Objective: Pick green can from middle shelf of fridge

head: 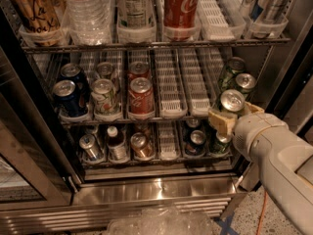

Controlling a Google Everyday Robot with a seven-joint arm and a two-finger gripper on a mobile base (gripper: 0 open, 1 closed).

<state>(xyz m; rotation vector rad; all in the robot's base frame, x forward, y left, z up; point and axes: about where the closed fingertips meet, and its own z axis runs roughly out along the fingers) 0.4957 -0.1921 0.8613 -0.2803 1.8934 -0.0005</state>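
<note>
The fridge [146, 192] stands open, and its middle shelf [168, 89] carries white slotted lane trays. My gripper [234, 113] is at the right front edge of that shelf, shut on a green can [232, 101]. The can's silver top shows between the tan pads [221, 121]; most of its body is hidden. It is held just in front of the shelf's right lane. Two more green cans [230, 70] [244, 83] stand behind it in that lane. My white arm [279, 155] reaches in from the lower right.
Dark blue cans [68, 94], a whitish printed can [104, 94] and red cans [141, 94] fill the shelf's left lanes. Bottles and a red can [180, 6] stand above; small cans [137, 146] below. The glass door [19, 180] hangs left. A plastic bag [161, 222] lies on the floor.
</note>
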